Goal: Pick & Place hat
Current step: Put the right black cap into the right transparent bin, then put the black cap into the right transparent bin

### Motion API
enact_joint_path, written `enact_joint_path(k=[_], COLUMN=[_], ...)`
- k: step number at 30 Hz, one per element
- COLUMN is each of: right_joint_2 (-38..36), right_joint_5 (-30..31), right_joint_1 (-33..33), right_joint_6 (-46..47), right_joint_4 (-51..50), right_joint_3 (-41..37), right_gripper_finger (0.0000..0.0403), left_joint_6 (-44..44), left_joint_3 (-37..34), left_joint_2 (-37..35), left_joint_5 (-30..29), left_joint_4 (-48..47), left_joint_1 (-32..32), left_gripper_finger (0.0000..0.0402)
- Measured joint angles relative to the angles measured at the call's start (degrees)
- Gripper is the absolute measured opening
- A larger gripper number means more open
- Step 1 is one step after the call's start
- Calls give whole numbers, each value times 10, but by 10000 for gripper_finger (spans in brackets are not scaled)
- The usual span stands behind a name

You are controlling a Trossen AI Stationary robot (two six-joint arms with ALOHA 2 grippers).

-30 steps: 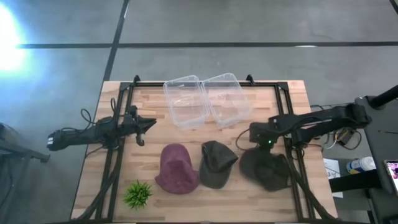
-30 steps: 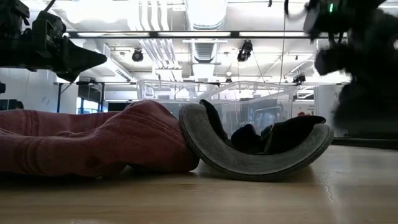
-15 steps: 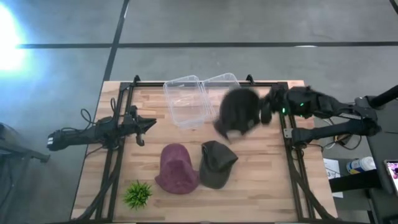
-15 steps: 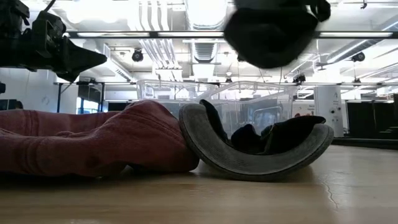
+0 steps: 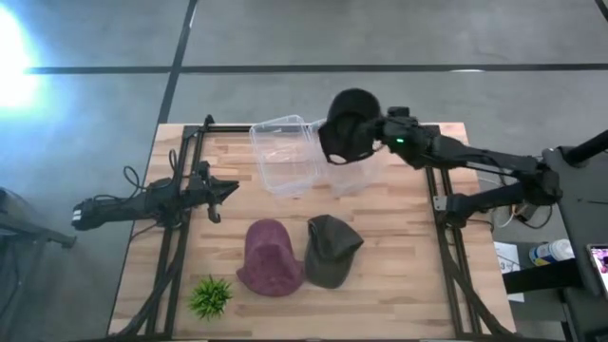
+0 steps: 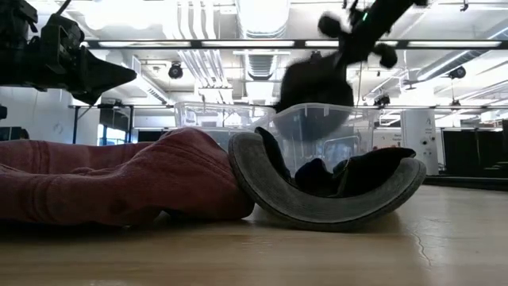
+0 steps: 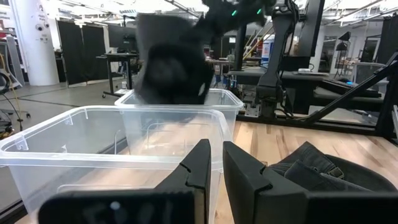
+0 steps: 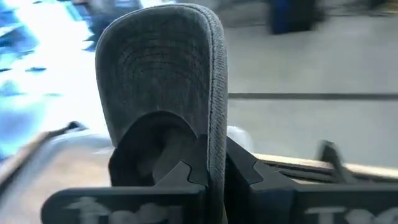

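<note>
Wooden counter [image 5: 399, 285] w/ black rails. On it: two clear bins [image 5: 283, 157], maroon hat [image 5: 270, 256], grey hat [image 5: 331, 249], small plant [image 5: 210, 296].

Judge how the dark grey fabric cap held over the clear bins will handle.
The dark grey fabric cap is probably floppy: it droops from the right gripper. Its brim looks stiffer, standing upright between the jaws. Likely light, pinched by one edge above the clear plastic bin.
</note>
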Motion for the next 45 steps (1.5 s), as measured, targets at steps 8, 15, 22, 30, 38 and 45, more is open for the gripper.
enact_joint_path(k=[8, 15, 22, 30, 38, 45], right_joint_2=[104, 107, 16, -30, 50, 131], right_joint_5=[-58, -79, -190, -374, -552, -601], right_joint_1=[-12, 5, 66, 169, 253, 300], right_joint_6=[33, -5, -60, 251, 391, 440], right_joint_4=[-2, -2, -64, -299, -217, -30], right_joint_3=[7, 17, 18, 2, -60, -130], right_gripper_finger=[55, 127, 190, 203, 203, 203], left_joint_6=[0, 0, 0, 0, 0, 0], left_joint_3=[0, 0, 0, 0, 0, 0], left_joint_2=[0, 0, 0, 1, 1, 2], left_joint_5=[0, 0, 0, 0, 0, 0], left_joint_4=[0, 0, 0, 0, 0, 0], left_joint_1=[0, 0, 0, 0, 0, 0], left_gripper_finger=[37, 37, 37, 37, 37, 37])
